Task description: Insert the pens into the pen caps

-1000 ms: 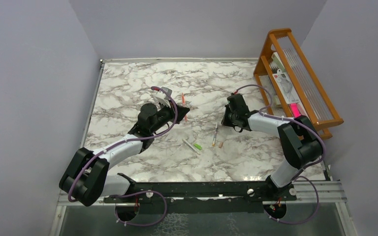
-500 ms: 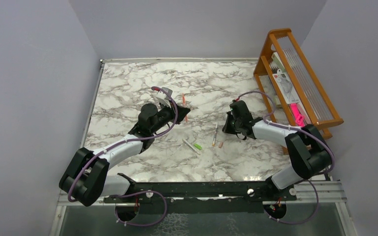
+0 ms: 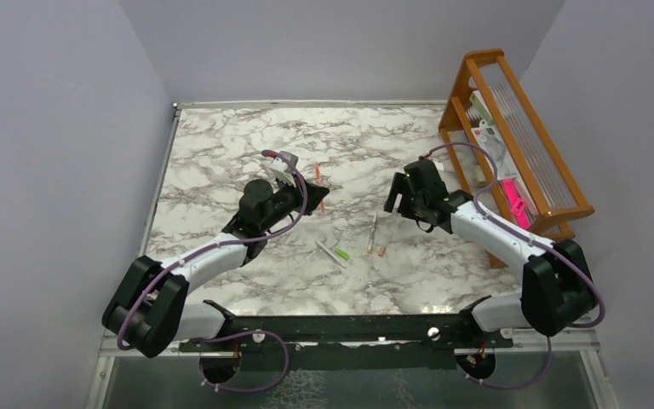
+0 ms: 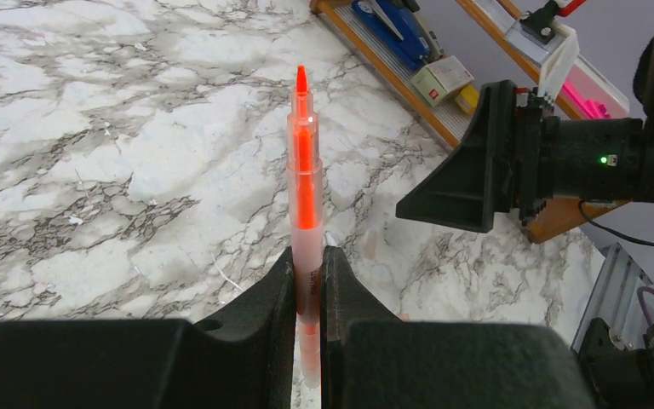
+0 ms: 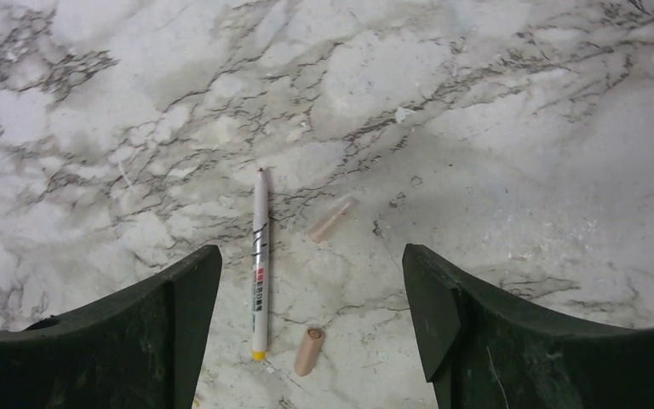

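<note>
We are finding open marble tabletop [image 3: 221,145] beyond both arms, while the orange wooden rack [image 3: 524,128] is walling off the right edge and a thin white pen [image 5: 260,256] and two stubby tan caps [image 5: 332,219] are lying under the right gripper [image 5: 311,256], whose fingers are standing wide apart.

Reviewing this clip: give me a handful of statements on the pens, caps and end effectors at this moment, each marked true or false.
1. The left end effector is shut on the orange pen. True.
2. The orange pen has a cap on its tip. False: the tip is bare.
3. The right end effector grips the white pen. False: it hangs open above the pen, which lies on the marble table.
4. Two tan caps lie loose beside the white pen. True.
5. The wooden rack stands on the robot's left. False: it stands at the table's right edge.
</note>
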You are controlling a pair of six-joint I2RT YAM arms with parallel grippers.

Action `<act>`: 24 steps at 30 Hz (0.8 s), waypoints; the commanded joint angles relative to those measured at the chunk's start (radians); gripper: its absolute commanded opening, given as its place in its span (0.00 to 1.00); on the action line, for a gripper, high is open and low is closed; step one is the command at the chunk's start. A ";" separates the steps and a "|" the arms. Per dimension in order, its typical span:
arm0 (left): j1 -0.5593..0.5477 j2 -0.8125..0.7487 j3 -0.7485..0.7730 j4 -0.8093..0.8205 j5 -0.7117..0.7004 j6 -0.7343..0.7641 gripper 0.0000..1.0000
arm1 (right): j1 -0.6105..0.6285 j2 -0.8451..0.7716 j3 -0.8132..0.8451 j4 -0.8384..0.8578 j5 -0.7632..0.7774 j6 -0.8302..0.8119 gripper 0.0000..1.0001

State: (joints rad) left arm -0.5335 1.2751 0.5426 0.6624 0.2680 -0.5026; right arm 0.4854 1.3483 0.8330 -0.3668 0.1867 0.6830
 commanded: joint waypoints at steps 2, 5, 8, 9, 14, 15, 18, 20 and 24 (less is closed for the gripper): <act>-0.009 -0.010 -0.009 0.013 -0.014 -0.005 0.00 | 0.016 0.084 0.083 -0.229 0.147 0.138 0.73; -0.009 -0.012 -0.011 0.013 -0.017 -0.004 0.00 | 0.021 0.106 0.102 -0.219 0.136 0.201 0.66; -0.008 -0.016 -0.013 0.013 -0.022 0.000 0.00 | 0.021 0.154 0.143 -0.221 0.119 0.253 0.59; -0.009 -0.018 -0.014 0.013 -0.024 0.001 0.00 | 0.022 0.180 0.164 -0.229 0.118 0.268 0.58; -0.009 -0.025 -0.022 0.012 -0.032 0.005 0.00 | 0.032 0.300 0.251 -0.253 0.107 0.280 0.56; -0.009 -0.025 -0.024 0.012 -0.033 0.006 0.00 | 0.035 0.321 0.266 -0.261 0.108 0.283 0.56; -0.008 -0.026 -0.028 0.012 -0.037 0.009 0.00 | 0.045 0.372 0.303 -0.292 0.122 0.304 0.54; -0.008 -0.028 -0.029 0.012 -0.039 0.010 0.00 | 0.051 0.384 0.305 -0.293 0.127 0.312 0.54; -0.008 -0.025 -0.028 0.013 -0.038 0.009 0.00 | 0.053 0.390 0.295 -0.285 0.132 0.321 0.48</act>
State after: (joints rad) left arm -0.5381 1.2736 0.5243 0.6624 0.2520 -0.5018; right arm 0.5304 1.7283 1.1118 -0.6300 0.2749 0.9680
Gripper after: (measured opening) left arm 0.121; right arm 0.508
